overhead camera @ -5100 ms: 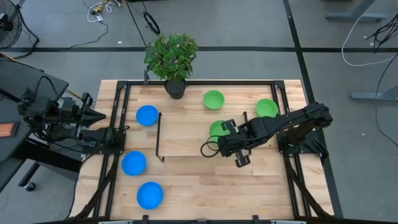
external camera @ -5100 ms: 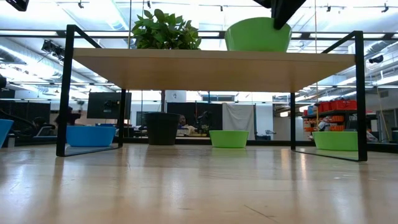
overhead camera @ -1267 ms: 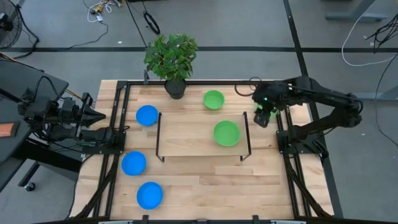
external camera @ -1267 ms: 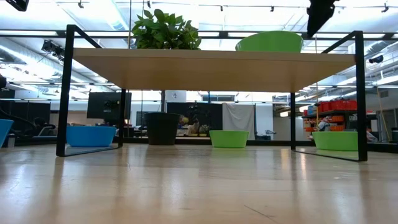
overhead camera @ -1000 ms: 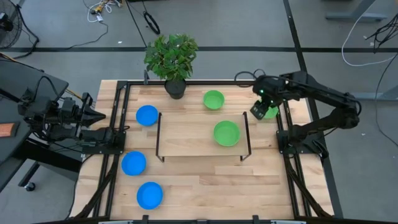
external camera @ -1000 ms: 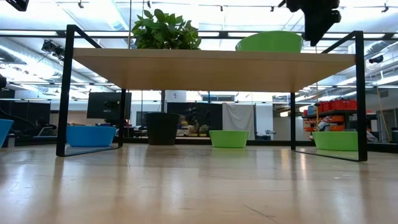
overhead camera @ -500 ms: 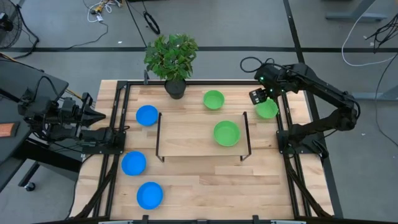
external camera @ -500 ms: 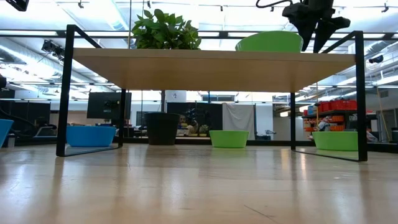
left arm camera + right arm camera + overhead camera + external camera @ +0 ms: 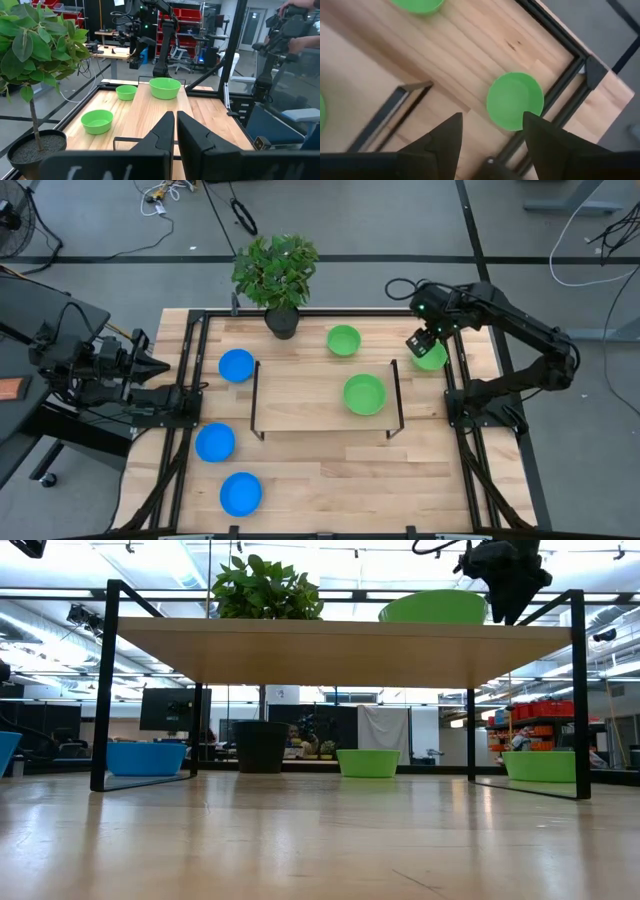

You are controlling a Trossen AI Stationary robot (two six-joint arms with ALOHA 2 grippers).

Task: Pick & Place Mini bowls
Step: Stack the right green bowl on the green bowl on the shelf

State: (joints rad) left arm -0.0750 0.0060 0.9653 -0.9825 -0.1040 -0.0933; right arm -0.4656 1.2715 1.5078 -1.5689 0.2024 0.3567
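Three green mini bowls show: one point(image 9: 365, 394) sits on top of the low wooden shelf point(image 9: 300, 395), one point(image 9: 343, 340) rests on the table behind it, and one point(image 9: 432, 358) rests at the far right by the black frame. Three blue bowls point(image 9: 237, 365) point(image 9: 215, 442) point(image 9: 241, 493) rest on the table's left side. My right gripper point(image 9: 421, 342) hangs open, high above the far-right green bowl point(image 9: 515, 101), with its fingers pointing down at it and touching nothing. My left gripper point(image 9: 175, 132) is shut and waits at the table's left edge.
A leafy plant in a dark pot point(image 9: 282, 322) stands at the far edge. The shelf's black wire legs point(image 9: 257, 400) stand on the table's middle. A black frame rail point(image 9: 455, 370) runs right beside the far-right bowl. Bare wood lies along the near edge.
My right gripper has moved toward the table's far edge until it hangs over the far-right green bowl, and it has turned about its wrist on the way. It has opened and stays high above the table. The green bowl on the shelf has moved a little to the right; no other bowl has moved.
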